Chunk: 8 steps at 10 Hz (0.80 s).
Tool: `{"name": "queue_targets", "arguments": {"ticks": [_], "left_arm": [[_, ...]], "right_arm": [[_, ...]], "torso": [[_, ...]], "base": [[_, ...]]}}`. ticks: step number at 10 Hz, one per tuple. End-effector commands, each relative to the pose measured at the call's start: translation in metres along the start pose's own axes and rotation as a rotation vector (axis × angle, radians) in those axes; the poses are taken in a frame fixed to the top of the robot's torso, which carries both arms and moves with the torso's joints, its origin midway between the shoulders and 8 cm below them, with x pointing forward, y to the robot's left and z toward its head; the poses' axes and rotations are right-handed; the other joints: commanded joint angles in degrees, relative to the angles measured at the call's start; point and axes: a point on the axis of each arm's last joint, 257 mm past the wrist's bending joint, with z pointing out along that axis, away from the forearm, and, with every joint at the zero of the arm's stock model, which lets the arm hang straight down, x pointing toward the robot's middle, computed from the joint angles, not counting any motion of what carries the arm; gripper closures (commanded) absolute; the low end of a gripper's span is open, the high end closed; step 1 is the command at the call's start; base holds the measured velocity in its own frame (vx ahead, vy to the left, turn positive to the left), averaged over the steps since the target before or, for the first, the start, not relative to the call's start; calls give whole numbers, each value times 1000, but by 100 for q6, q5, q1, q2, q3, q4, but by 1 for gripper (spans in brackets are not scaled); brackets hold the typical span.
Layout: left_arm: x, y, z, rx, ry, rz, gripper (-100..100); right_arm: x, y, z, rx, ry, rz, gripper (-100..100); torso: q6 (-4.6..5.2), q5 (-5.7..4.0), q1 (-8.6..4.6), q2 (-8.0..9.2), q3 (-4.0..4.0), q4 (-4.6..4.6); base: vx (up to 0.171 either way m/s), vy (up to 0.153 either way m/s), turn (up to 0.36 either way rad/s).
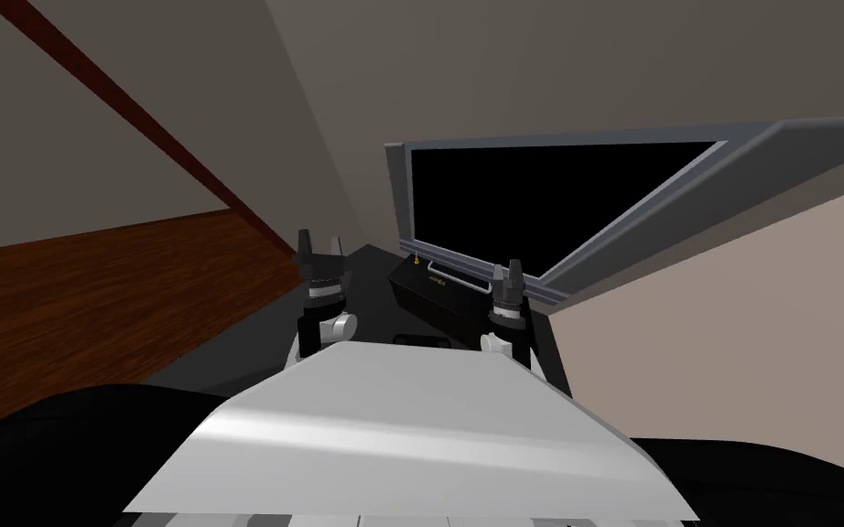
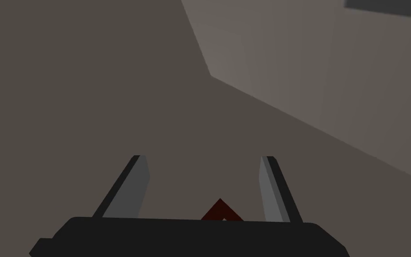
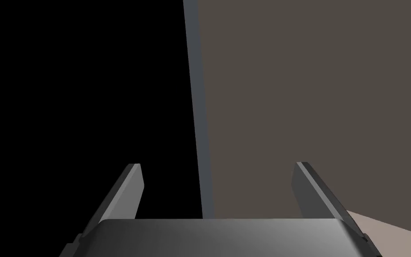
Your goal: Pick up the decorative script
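A dark floor (image 1: 228, 361) is stretching across the middle of the frame, left of centre. A black box (image 1: 434, 297) with a small orange knob is sitting on it at centre, and a grey-framed black screen (image 1: 548, 197) is rising just behind the box.

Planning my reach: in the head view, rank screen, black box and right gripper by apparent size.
Largest: screen, by far.
Then: black box.
Smallest: right gripper, though it is nearer the camera.
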Motion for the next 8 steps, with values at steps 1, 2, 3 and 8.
{"name": "queue_targets", "arguments": {"ticks": [1, 2, 3, 8], "left_arm": [[0, 0, 0, 0, 0, 0, 0], [0, 0, 0, 0, 0, 0, 0], [0, 0, 0, 0, 0, 0, 0], [0, 0, 0, 0, 0, 0, 0]], "right_arm": [[19, -19, -5, 42, 61, -24, -100], [31, -32, -10, 70, 104, -42, -100], [44, -46, -17, 100, 150, -62, -100], [95, -103, -56, 214, 367, -170, -100]], "torso": [[0, 0, 0, 0, 0, 0], [0, 1, 3, 2, 1, 0], [-1, 1, 2, 3, 2, 1], [2, 1, 0, -4, -2, -1]], "base": [[-54, 8, 257], [-56, 5, 325], [-59, -2, 318], [-44, 10, 253]]}}
